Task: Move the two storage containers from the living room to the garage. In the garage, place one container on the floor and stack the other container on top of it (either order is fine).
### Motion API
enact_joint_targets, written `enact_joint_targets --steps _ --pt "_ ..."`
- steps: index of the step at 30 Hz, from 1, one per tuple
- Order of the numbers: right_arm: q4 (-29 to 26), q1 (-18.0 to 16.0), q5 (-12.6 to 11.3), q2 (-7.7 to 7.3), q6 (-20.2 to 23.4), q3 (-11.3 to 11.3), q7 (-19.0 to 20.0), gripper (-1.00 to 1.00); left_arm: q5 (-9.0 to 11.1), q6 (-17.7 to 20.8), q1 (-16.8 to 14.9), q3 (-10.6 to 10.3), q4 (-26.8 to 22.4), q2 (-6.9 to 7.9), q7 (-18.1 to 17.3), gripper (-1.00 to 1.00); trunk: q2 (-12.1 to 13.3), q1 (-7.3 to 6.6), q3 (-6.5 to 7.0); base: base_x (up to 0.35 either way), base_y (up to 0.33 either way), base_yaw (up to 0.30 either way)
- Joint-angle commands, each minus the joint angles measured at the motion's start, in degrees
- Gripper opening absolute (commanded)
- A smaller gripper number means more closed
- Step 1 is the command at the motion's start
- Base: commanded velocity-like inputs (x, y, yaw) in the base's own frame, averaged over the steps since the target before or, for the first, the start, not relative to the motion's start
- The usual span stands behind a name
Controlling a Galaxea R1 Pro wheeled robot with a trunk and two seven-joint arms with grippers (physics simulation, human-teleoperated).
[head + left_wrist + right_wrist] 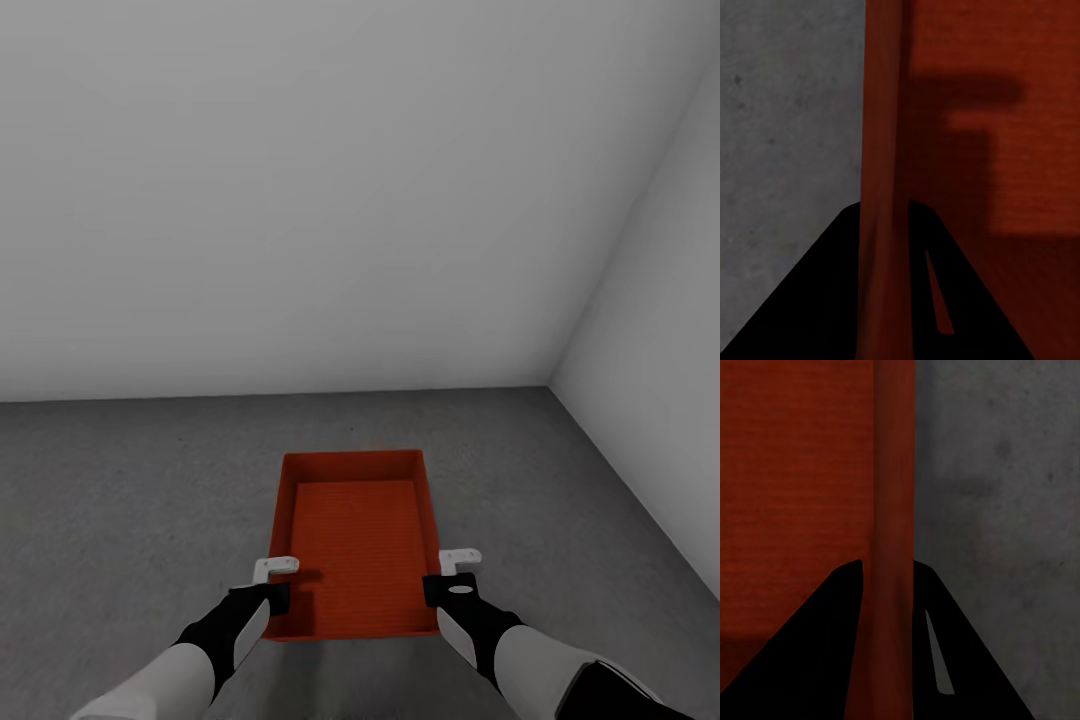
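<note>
Container (360, 540) gripped both sides — near wall's base hidden behind rim.

Two arms rise from the lower edge of the head view, each with a pale grey forearm shell and a black wrist section. The left gripper (275, 590) and right gripper (452, 580) carry small white bracket-like plates with tiny screw dots. Black wedge-shaped fingers (817, 300) fill the lower wrist views.
</note>
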Motion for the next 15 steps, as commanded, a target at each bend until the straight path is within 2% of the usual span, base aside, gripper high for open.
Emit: enact_joint_targets --steps 1,15 --pt "0.16 0.00 -1.49 -0.02 0.08 0.13 -0.09 -1.00 0.52 -1.33 -0.03 0.05 -0.53 -0.02 0.36 -1.00 -0.02 -0.01 -0.14 0.000 0.000 0.000" --pt "0.16 0.00 -1.41 0.01 0.08 0.13 -0.10 -1.00 0.52 -1.33 -0.03 0.05 -0.52 -0.02 0.36 -1.00 -0.02 -0.01 -1.35 0.000 0.000 0.000"
